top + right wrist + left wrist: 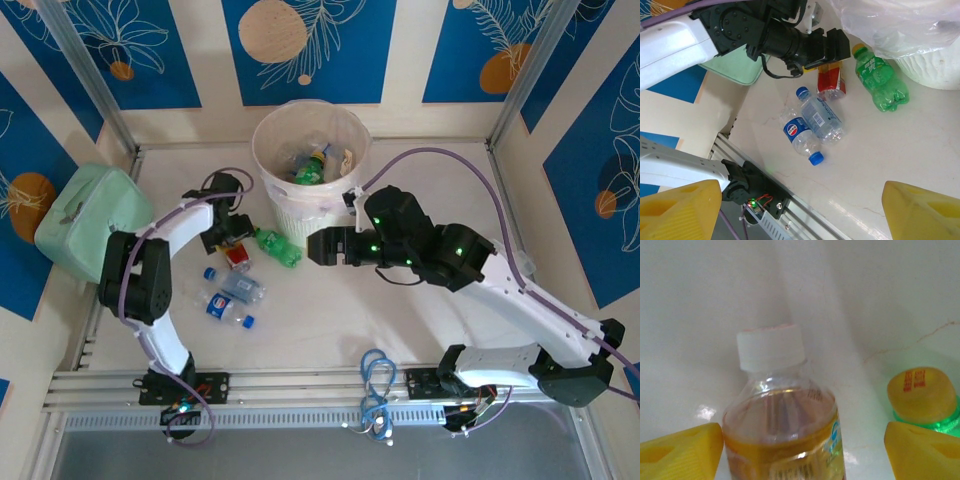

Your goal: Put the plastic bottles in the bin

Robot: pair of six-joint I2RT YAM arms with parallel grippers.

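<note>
Left claw (802,452) is standing open around a white-capped bottle (782,425); right claw (800,209) is hanging open above the desk (920,150).

The light is bright and even, and the white table (330,320) looks washed out. Shadows are soft and small. In the left wrist view the bottle (782,425) is fuzzy, with shiny spots on it. The right wrist view is sharp in the middle, but its yellow fingers (920,210) are blurry
</note>
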